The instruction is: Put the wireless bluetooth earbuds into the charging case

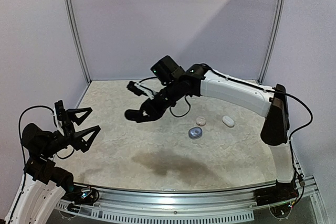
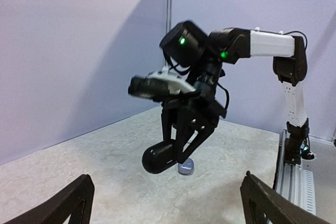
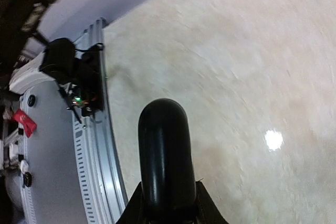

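Observation:
My right gripper [image 1: 149, 109] is shut on a black pill-shaped charging case [image 1: 134, 114] and holds it in the air over the left-middle of the table. The same case shows in the left wrist view [image 2: 160, 158] and in the right wrist view [image 3: 164, 150], sticking out past the fingers, closed. My left gripper [image 1: 90, 121] is open and empty, raised at the table's left side. No tiny earbuds show in any view.
Three small pebble-shaped cases lie right of centre: a blue-grey one [image 1: 195, 133], a beige one [image 1: 200, 120] and a white one [image 1: 228, 121]. My right arm's shadow falls on the table near the front. A metal rail [image 1: 184, 198] runs along the near edge.

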Available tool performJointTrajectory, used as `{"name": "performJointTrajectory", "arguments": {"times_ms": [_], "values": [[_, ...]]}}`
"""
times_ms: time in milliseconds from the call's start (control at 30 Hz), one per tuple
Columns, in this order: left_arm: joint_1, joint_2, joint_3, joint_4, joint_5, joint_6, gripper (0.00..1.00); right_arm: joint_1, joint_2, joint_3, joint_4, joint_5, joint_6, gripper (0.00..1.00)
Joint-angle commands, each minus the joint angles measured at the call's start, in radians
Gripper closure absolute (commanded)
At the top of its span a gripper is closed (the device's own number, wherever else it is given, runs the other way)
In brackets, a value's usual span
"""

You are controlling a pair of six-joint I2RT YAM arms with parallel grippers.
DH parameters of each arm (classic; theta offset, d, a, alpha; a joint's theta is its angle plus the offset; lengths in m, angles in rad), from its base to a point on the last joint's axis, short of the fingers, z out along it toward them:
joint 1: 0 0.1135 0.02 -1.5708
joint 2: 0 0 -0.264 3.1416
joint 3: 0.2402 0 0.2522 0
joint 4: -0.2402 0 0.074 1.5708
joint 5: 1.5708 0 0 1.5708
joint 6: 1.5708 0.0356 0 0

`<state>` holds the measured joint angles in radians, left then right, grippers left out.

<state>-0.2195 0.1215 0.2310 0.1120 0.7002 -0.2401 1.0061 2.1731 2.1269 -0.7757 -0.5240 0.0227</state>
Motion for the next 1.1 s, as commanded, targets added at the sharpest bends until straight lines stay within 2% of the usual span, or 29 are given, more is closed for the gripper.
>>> {"name": "performJointTrajectory", "arguments": {"times_ms": [0, 100, 233, 333, 400, 433, 467, 533, 567, 767, 867, 967, 1067], "values": [[0.011, -0.003, 0.016, -0.004, -0.068, 0.010, 0.01, -0.113, 0.099, -0.125, -0.230, -0.077, 0.170, 1.00], [0.011, 0.003, 0.016, -0.007, -0.077, 0.010, 0.01, -0.134, 0.114, -0.192, -0.203, -0.130, 0.202, 1.00], [0.014, 0.009, 0.017, -0.013, -0.089, 0.012, 0.01, -0.156, 0.173, -0.196, -0.212, -0.152, 0.210, 1.00], [0.018, 0.010, 0.019, -0.021, -0.105, 0.012, 0.01, -0.167, 0.202, -0.196, -0.211, -0.157, 0.210, 0.95], [0.021, 0.011, 0.019, -0.024, -0.119, 0.013, 0.01, -0.171, 0.220, -0.191, -0.221, -0.141, 0.209, 0.81], [0.024, 0.013, 0.019, -0.027, -0.127, 0.013, 0.01, -0.174, 0.225, -0.186, -0.226, -0.133, 0.206, 0.71], [0.025, 0.015, 0.020, -0.029, -0.138, 0.014, 0.01, -0.176, 0.229, -0.183, -0.232, -0.120, 0.204, 0.54], [0.029, 0.016, 0.021, -0.033, -0.161, 0.015, 0.01, -0.176, 0.227, -0.172, -0.242, -0.092, 0.199, 0.08], [0.031, 0.019, 0.022, -0.035, -0.171, 0.015, 0.01, -0.177, 0.223, -0.164, -0.248, -0.078, 0.193, 0.02], [0.048, 0.036, 0.022, -0.037, -0.188, 0.017, 0.01, -0.179, 0.179, -0.008, -0.328, 0.084, 0.161, 0.01], [0.066, 0.047, 0.022, -0.042, -0.231, 0.021, 0.01, -0.192, 0.121, 0.040, -0.308, 0.213, 0.153, 0.01], [0.090, 0.059, 0.025, -0.064, -0.348, 0.024, 0.01, -0.237, 0.011, -0.056, -0.162, 0.439, 0.199, 0.01], [0.115, 0.079, 0.028, -0.101, -0.568, 0.031, 0.01, -0.306, -0.145, -0.246, 0.002, 0.637, 0.252, 0.01]]}}
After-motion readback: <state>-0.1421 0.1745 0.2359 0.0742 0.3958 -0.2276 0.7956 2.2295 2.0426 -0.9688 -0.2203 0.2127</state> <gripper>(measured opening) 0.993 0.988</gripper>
